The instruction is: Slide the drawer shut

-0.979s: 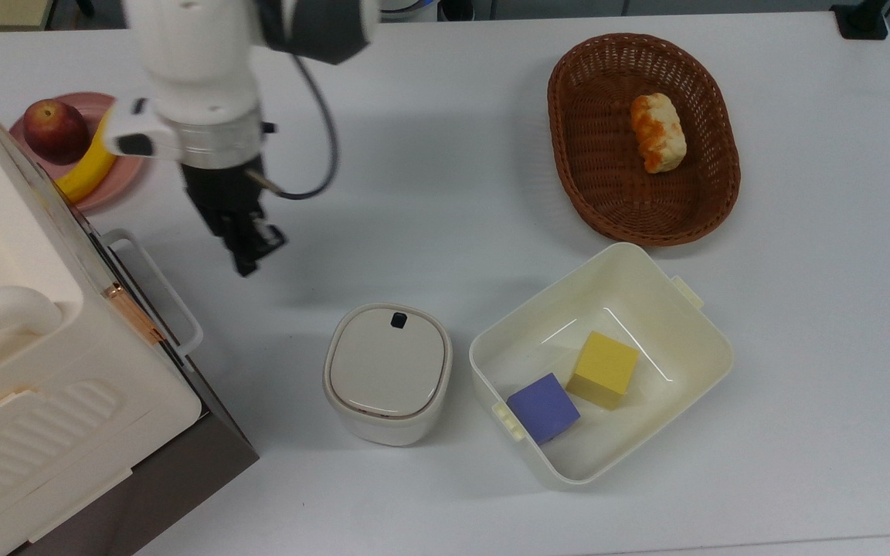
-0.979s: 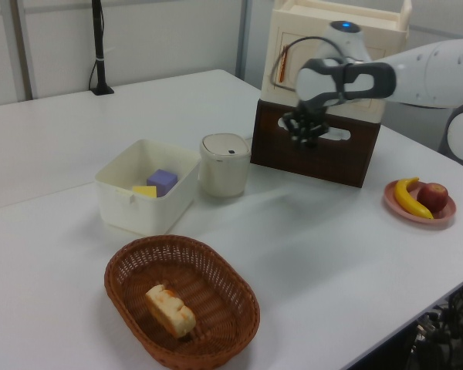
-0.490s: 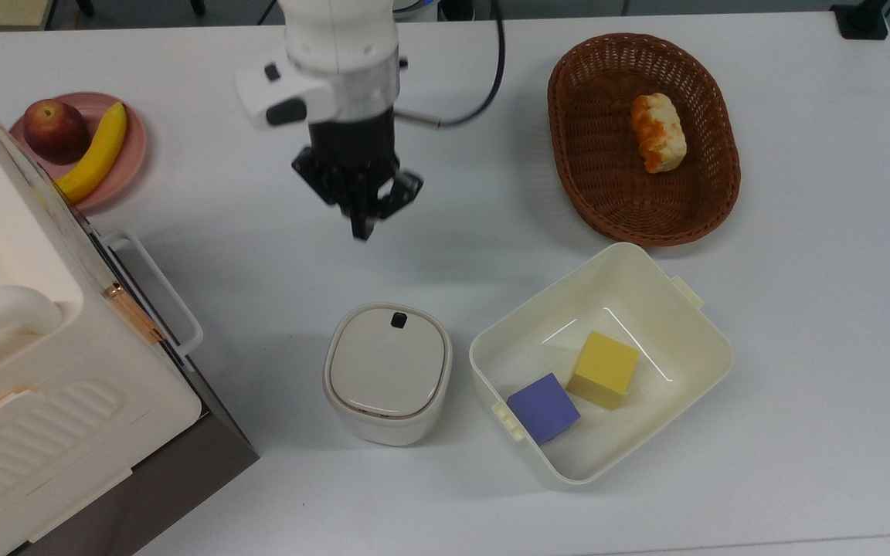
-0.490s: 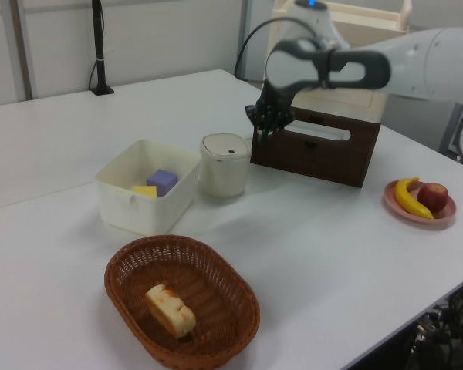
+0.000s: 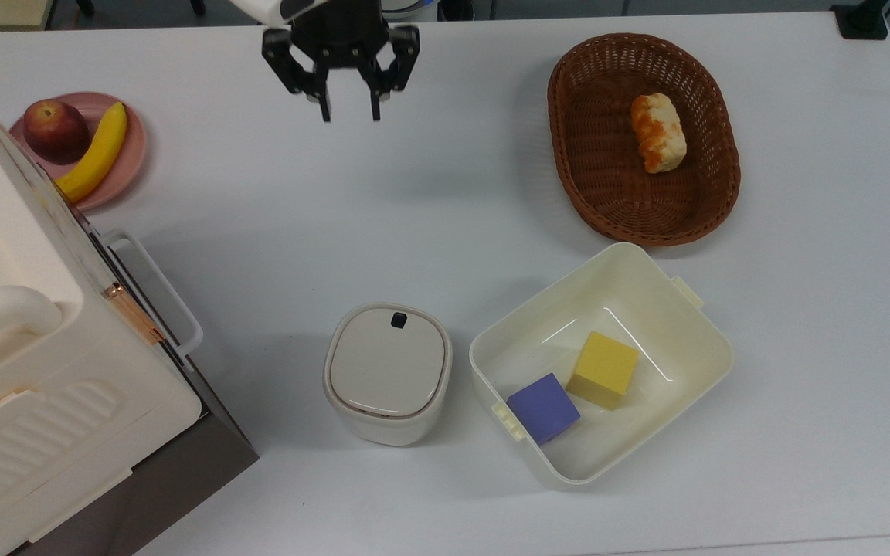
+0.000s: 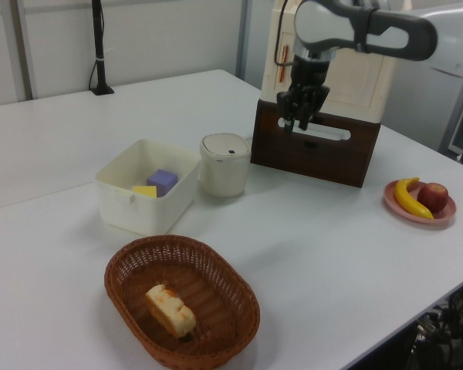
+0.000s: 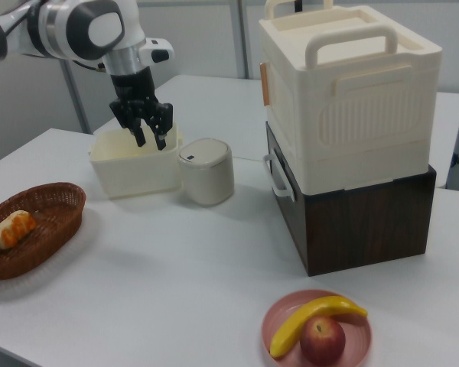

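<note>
The drawer [image 6: 318,156] is the dark brown bottom section of the cream cabinet [image 7: 352,99]. Its front panel [image 7: 289,208] sits flush with the cabinet and carries a white loop handle [image 5: 157,287]. My gripper [image 5: 350,117] hangs open and empty above the table at the top view's upper middle, well clear of the handle. In the left view the gripper [image 6: 301,124] appears in front of the drawer front. The right view puts the gripper [image 7: 150,142] in the air over the cream bin's area, to the right view's left of the cabinet.
A lidded cream container [image 5: 388,373] and a cream bin [image 5: 646,270] with a yellow and a purple block stand near the table's front. A wicker basket [image 5: 607,193] holds a bread piece. A pink plate [image 5: 130,166] carries an apple and a banana beside the cabinet.
My gripper has pulled away from the drawer handle, travelling to the top view's right and then up toward its top edge, and its fingers have spread open. The drawer stays flush.
</note>
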Motion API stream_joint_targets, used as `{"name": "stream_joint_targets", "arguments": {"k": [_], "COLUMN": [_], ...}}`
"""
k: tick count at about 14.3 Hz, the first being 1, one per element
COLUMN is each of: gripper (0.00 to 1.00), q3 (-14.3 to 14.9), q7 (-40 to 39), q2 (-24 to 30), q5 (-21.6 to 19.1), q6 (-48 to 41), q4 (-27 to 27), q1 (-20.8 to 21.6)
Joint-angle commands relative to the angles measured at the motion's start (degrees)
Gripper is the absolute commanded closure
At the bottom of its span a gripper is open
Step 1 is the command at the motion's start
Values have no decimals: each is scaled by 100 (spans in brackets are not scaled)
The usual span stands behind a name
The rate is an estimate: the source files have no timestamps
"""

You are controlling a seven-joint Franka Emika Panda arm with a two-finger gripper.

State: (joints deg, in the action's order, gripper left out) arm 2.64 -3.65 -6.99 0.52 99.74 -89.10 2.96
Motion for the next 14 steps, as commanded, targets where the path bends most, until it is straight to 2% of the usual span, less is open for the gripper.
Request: {"name": "stream_joint_targets", "arguments": {"k": [1, 2, 5, 6, 8, 14], "gripper": [0, 0, 0, 0, 0, 0], "q3": [104, 261, 447, 595, 877, 957], "q7": [-330, -321, -260, 176, 330, 356], "q2": [312, 434, 593, 707, 866, 849], "q5": [45, -7, -104, -252, -280, -227], "q6": [-87, -78, -95, -122, -113, -131], "q4": [-169, -213, -248, -275, -441, -556], "q1": [20, 55, 99, 143, 327, 337]}}
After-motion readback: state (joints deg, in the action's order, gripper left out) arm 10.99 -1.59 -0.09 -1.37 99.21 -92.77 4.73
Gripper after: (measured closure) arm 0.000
